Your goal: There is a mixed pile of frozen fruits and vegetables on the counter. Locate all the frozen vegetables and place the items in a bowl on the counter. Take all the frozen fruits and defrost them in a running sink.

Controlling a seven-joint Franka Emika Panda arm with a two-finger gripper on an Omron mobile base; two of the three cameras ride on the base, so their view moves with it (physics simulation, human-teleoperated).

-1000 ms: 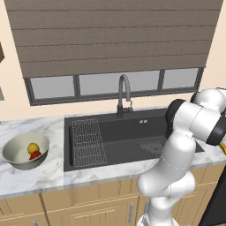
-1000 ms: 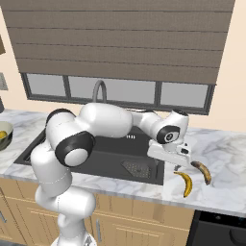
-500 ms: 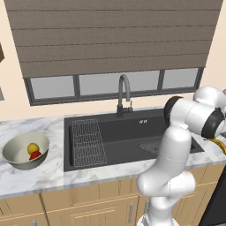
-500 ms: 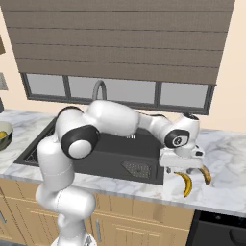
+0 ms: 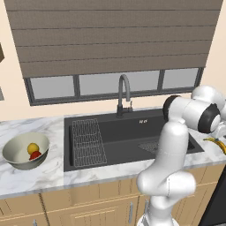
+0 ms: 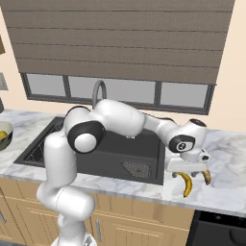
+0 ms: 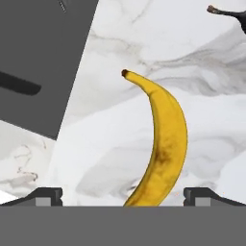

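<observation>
In the hand view the gripper [image 7: 123, 196] hangs straight over a banana [image 7: 163, 144] lying on the white marble counter [image 7: 105, 139], its fingers [image 7: 45, 196] spread wide, one tip at each side with bare marble between them and the fruit. The banana is curved, bright yellow with a brownish smudge at mid-length and a dark tip pointing away from the hand. Nothing lies between the fingers and the fruit. A second banana [image 7: 229, 14] shows its dark stem at the top right corner, apart from the first.

The right base view sets this on the counter just right of the black sink [image 6: 139, 153], with both bananas under the hand.

The left base view adds the bowl [image 5: 25, 151] at the far left of the counter, holding a yellow piece [image 5: 32, 148] and a red piece [image 5: 35, 155], and the wire rack [image 5: 87, 141] in the basin.
</observation>
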